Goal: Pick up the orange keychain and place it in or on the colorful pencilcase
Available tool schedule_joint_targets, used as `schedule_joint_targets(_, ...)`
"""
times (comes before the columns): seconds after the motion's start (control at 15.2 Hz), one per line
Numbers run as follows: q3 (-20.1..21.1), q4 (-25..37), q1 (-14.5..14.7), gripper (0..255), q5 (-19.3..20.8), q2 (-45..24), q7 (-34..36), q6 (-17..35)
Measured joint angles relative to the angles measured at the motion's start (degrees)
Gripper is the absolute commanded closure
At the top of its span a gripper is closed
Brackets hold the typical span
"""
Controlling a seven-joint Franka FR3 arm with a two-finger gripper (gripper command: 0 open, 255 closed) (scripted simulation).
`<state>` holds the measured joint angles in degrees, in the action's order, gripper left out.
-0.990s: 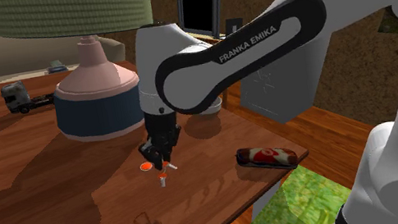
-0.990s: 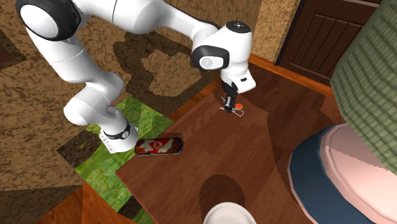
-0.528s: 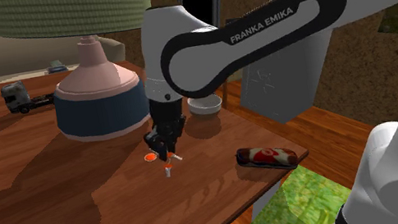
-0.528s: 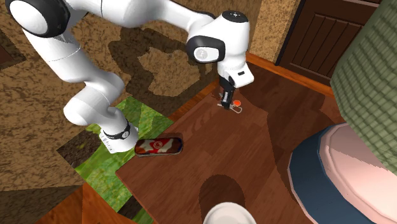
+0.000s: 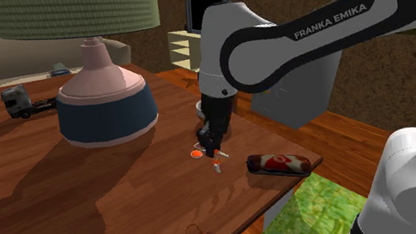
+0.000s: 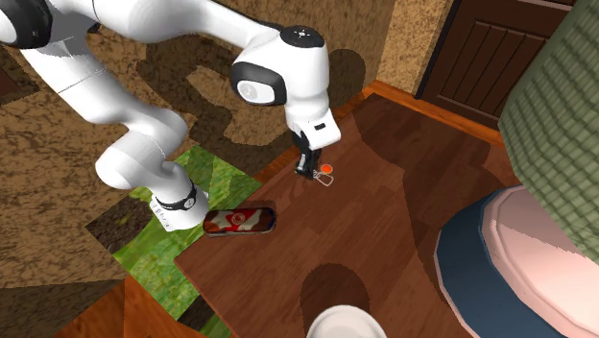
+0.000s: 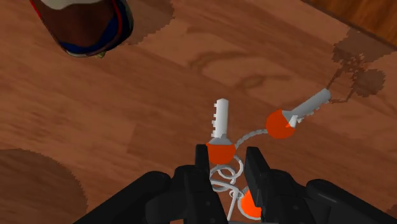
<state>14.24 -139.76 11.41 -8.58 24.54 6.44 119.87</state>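
My black gripper (image 5: 210, 142) is shut on the orange keychain (image 5: 197, 153), whose keys dangle below it, above the wooden table (image 5: 57, 215). In the wrist view the fingers (image 7: 202, 164) clasp the wire ring of the keychain (image 7: 221, 151); two silver keys with orange heads hang past the tips. The colourful pencilcase (image 5: 277, 164), red, white and dark, lies flat near the table's corner, a short way toward the shoulder view's right of the gripper. From the second exterior view the gripper (image 6: 307, 171) hovers up and to the right of the pencilcase (image 6: 239, 221), with the keychain (image 6: 327, 170) beside it. The pencilcase (image 7: 83, 25) also shows in the wrist view.
A big lamp with a blue and pink base (image 5: 104, 103) stands mid-table under a green shade. A toy truck (image 5: 18, 100) sits at the far left corner. A white bowl (image 6: 346, 325) rests near the lamp. A green mat (image 5: 310, 216) lies on the floor past the table edge.
The arm has carried the keychain toward the shoulder view's right, closer to the pencilcase. The grip on the keychain has stayed shut.
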Motion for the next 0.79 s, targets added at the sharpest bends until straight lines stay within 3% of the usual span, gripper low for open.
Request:
schedule_joint_targets(0.46, -6.5, -9.8, -1.6, 255, 0.9, 13.3, -7.6, -4.1)
schedule_joint_targets(0.79, -12.1, -15.5, -4.2, 255, 4.0, 23.0, -13.4, -8.6)
